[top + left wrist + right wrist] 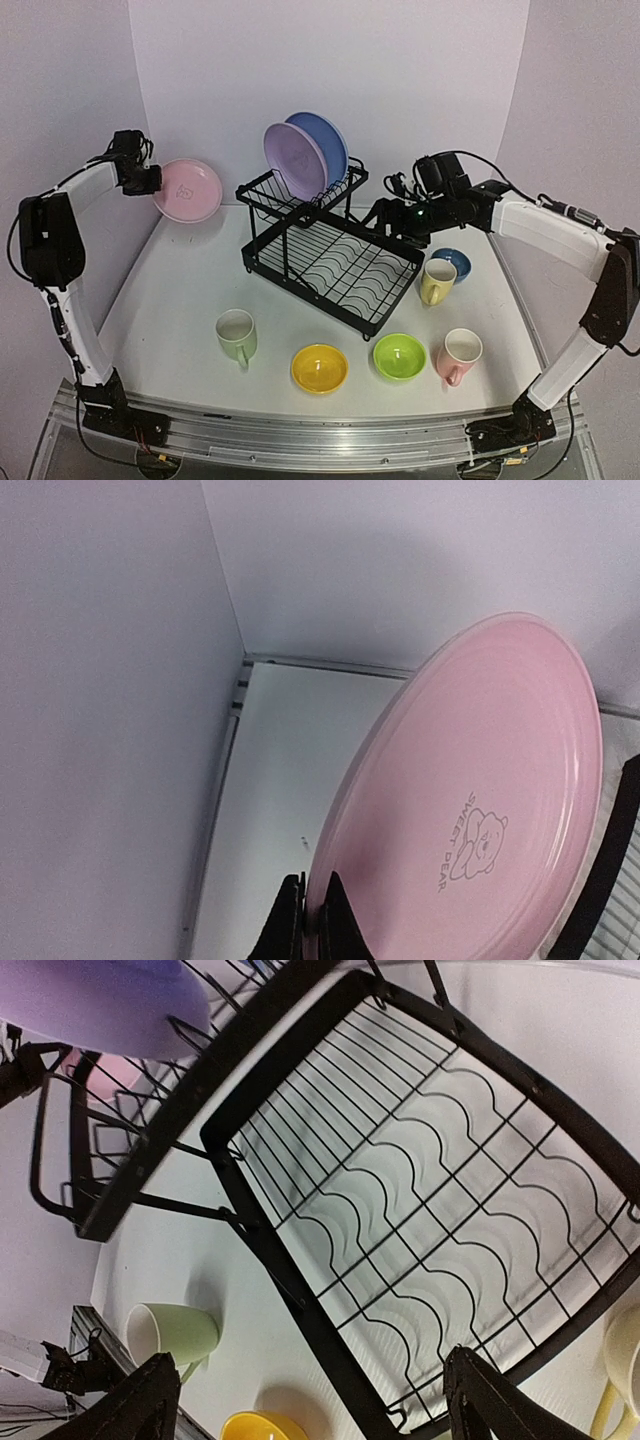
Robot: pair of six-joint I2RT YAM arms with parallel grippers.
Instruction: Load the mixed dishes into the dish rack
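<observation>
My left gripper (pixel 148 183) is pinched shut on the rim of the glossy pink plate (pixel 188 190), held on edge well left of the black wire dish rack (pixel 330 255). I judge the next move is slotting it upright beside the lavender plate (pixel 293 160) on the rack's raised shelf. My right gripper (pixel 381 214) hangs open and empty over the rack's wavy lower tray.

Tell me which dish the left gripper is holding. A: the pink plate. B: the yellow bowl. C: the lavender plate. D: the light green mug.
A: the left gripper is shut on the rim of the pink plate, held on edge at the far left, while the lavender plate stands in the dish rack.
</observation>
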